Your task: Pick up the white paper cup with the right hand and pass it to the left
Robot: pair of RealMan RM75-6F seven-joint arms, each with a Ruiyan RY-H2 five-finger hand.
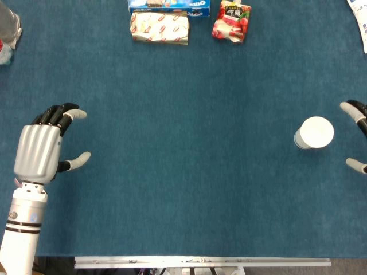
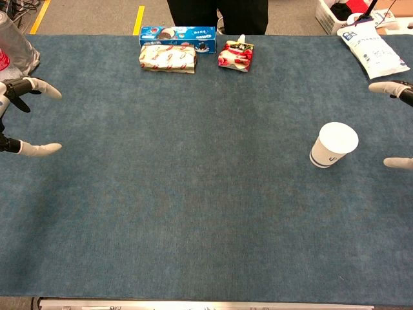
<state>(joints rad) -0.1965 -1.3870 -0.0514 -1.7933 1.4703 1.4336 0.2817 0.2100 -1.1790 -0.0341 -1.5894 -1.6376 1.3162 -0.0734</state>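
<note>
Across the blue table [image 1: 189,189], your two hands sit at opposite edges with the whole task still ahead of you. Your left hand [image 1: 46,143] waits far on the left side, holding nothing, thumb and fingers parted, well apart from anything on the cloth. Your right hand [image 1: 356,134] shows only as fingertips at the right border of both views, an upper fingertip and a lower one spread wide with nothing between them, so it reads as empty and ready. The white paper cup [image 1: 314,133] stands upright on the right side of the table, mouth up, its long axis vertical, and it lies just inboard of your right hand, level with the gap between those parted fingertips but not yet inside it; the chest view shows cloth between cup [image 2: 333,145] and fingertips [image 2: 385,86]. The right hand is clearly the nearer one, the left being the table's width away. The coming move looks like a short sideways reach toward the table's middle to bracket the cup wall. Three snack packets [image 1: 159,27] lie along the far edge, well clear of the path.
</note>
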